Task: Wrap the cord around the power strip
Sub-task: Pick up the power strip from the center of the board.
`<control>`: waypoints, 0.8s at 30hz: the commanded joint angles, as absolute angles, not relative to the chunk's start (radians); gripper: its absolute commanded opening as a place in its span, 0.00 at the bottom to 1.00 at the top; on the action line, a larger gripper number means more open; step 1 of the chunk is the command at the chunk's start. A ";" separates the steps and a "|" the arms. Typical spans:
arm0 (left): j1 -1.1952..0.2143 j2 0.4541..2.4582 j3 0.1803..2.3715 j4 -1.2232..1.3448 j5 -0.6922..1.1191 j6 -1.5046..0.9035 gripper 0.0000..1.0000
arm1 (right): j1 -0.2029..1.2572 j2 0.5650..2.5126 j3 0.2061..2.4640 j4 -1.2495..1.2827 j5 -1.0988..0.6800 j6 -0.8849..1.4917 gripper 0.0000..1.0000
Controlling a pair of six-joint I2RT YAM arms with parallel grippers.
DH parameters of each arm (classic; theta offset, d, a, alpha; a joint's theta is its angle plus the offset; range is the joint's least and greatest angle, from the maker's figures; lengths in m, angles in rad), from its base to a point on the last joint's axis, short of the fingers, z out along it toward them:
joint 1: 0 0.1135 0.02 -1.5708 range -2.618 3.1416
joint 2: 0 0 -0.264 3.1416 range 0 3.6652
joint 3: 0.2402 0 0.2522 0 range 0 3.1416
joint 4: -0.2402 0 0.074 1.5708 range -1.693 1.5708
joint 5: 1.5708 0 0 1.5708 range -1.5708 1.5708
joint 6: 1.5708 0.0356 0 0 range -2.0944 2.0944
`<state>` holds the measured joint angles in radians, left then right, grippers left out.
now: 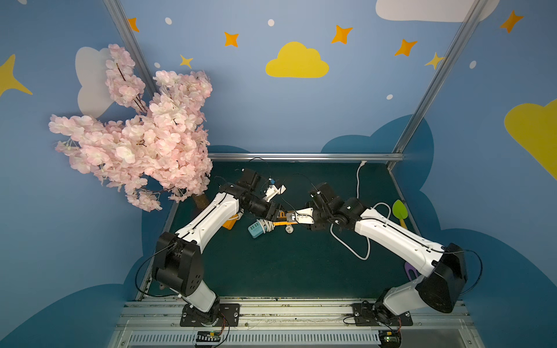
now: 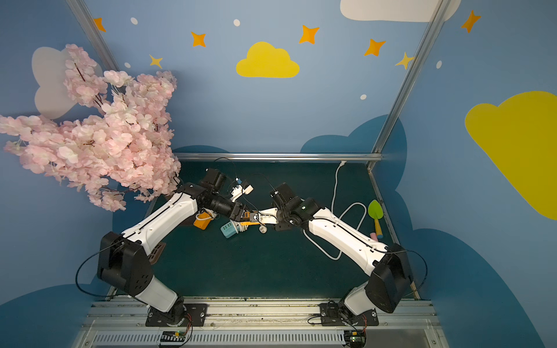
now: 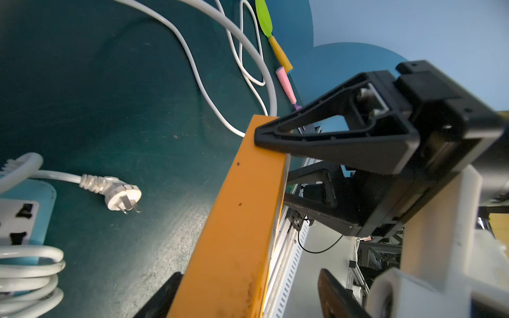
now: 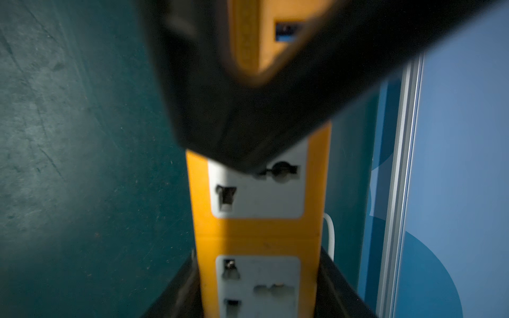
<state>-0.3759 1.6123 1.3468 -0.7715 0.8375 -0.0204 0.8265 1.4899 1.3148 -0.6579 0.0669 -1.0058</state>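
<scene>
Hanging above the tabletop (image 3: 110,110), the orange power strip (image 3: 234,220) is clamped endwise by the right fingers (image 3: 303,137); left fingers (image 3: 162,297) straddle it unclenched. Probably light, rigid; grip its narrow sides.

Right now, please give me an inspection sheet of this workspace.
Surface: green mat, scuffed.
Job's things: orange strip held between both grippers; no cord seen wound around it.
Clutter: blue strip with coiled cord and plug; shovel.
Grippers: right gripper shut on the orange strip's end; left gripper open around it.
Cables: white cord loose on the mat, reaching the back rail.
Surroundings: blossom tree, blue walls.
</scene>
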 commanded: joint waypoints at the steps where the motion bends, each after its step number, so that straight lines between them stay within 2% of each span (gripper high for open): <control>1: -0.374 1.634 1.385 -0.807 0.883 0.021 0.65 | 0.838 1.447 1.359 -0.646 0.048 -1.015 0.18; 4: -0.374 1.644 1.391 -0.810 0.912 0.023 0.49 | 0.839 1.444 1.362 -0.647 0.054 -1.025 0.18; 9: -0.391 1.647 1.387 -0.814 0.954 0.040 0.46 | 0.835 1.440 1.362 -0.626 0.060 -1.031 0.19; 13: -0.399 1.646 1.392 -0.810 0.987 0.045 0.23 | 0.832 1.445 1.367 -0.616 0.070 -1.028 0.23; 14: -0.396 1.645 1.394 -0.807 0.991 0.045 0.20 | 0.829 1.446 1.365 -0.607 0.073 -1.022 0.29; 15: -0.395 1.642 1.394 -0.799 0.994 0.040 0.17 | 0.826 1.444 1.361 -0.598 0.075 -1.010 0.40; 16: -0.390 1.639 1.394 -0.786 1.001 0.029 0.15 | 0.818 1.441 1.359 -0.594 0.071 -0.994 0.54; 19: -0.369 1.623 1.382 -0.710 1.025 -0.031 0.09 | 0.793 1.429 1.355 -0.575 0.078 -0.925 0.84; 22: -0.345 1.602 1.361 -0.590 1.025 -0.124 0.03 | 0.741 1.399 1.385 -0.581 0.009 -0.773 0.87; 24: -0.333 1.591 1.355 -0.511 1.013 -0.187 0.03 | 0.699 1.370 1.390 -0.570 -0.036 -0.685 0.87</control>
